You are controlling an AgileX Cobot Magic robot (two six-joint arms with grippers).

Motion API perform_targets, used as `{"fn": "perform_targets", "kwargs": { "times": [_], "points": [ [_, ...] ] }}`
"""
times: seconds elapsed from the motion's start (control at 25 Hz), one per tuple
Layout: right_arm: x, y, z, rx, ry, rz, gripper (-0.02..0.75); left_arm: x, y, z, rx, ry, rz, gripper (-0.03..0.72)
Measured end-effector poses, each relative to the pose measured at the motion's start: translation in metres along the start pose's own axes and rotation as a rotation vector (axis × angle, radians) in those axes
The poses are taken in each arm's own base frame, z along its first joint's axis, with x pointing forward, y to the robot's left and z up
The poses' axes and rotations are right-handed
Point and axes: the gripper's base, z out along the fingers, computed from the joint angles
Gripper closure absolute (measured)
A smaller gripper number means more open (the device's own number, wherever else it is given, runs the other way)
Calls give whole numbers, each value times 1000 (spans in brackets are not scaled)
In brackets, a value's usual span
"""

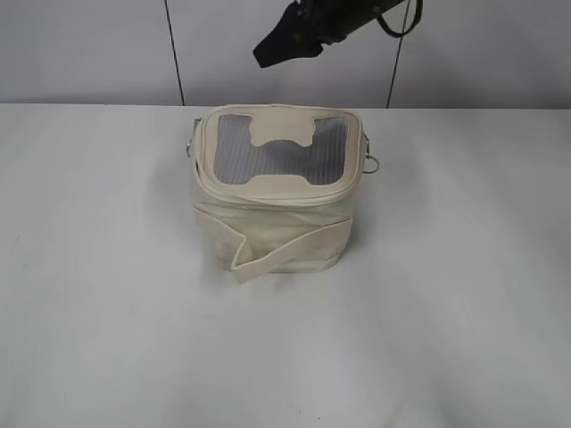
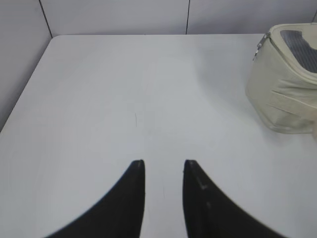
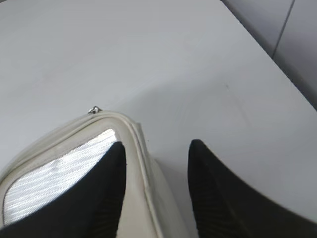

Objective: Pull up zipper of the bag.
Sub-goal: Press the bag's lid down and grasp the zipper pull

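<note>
The cream bag (image 1: 277,227) stands in the middle of the white table, its grey mesh lid (image 1: 268,152) facing up. The zipper (image 1: 268,198) runs round the lid rim. One silver pull (image 1: 190,147) hangs at the lid's left side and one with a round ring (image 1: 373,163) at the right. My right gripper (image 1: 284,43) hovers above the bag's far edge. In the right wrist view it is open (image 3: 156,146), straddling a lid corner and the zipper (image 3: 143,163), with a pull (image 3: 94,110) beyond. My left gripper (image 2: 163,166) is open and empty over bare table, left of the bag (image 2: 282,89).
The cream strap (image 1: 268,254) hangs loose across the bag's front side. The white table (image 1: 107,294) ends at a grey panelled wall (image 1: 89,45) behind. In the left wrist view the table's left edge (image 2: 25,94) shows.
</note>
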Motion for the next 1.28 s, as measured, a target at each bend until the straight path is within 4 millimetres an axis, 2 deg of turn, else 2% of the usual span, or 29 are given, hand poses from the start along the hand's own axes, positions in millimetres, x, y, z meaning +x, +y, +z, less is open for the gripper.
{"fn": "perform_targets", "kwargs": {
  "times": [0.12, 0.24, 0.44, 0.6, 0.64, 0.76, 0.8, 0.92, 1.04, 1.12, 1.16, 1.28],
  "points": [
    [0, -4, 25, -62, 14, 0, 398, 0, 0, 0, 0, 0, 0, 482],
    [4, 2, 46, -114, 44, 6, 385, 0, 0, 0, 0, 0, 0, 482],
    [15, 11, 68, -140, 101, 5, 377, 0, 0, 0, 0, -1, 0, 482],
    [25, 7, 78, -125, 133, 32, 381, -2, 0, 5, -1, 30, 6, 480],
    [26, 7, 79, -121, 140, 35, 407, -5, 0, 7, -1, 47, 10, 476],
    [26, 6, 78, -117, 147, 38, 626, -21, -1, 22, 12, 106, 43, 458],
    [26, 6, 78, -119, 149, 40, 666, -29, -2, 28, 32, 102, 55, 449],
    [26, 7, 78, -122, 152, 45, 666, -61, -10, 56, 124, 46, 96, 421],
    [27, 8, 78, -130, 157, 46, 666, -83, -15, 107, 195, 36, 177, 388],
    [27, 8, 78, -138, 160, 47, 666, -87, -16, 146, 237, 54, 256, 351],
    [27, 8, 78, -139, 161, 48, 668, -85, -16, 172, 254, 95, 311, 328],
    [27, 9, 77, -142, 161, 52, 668, -78, -19, 226, 341, 170, 382, 273]
  ]
}}
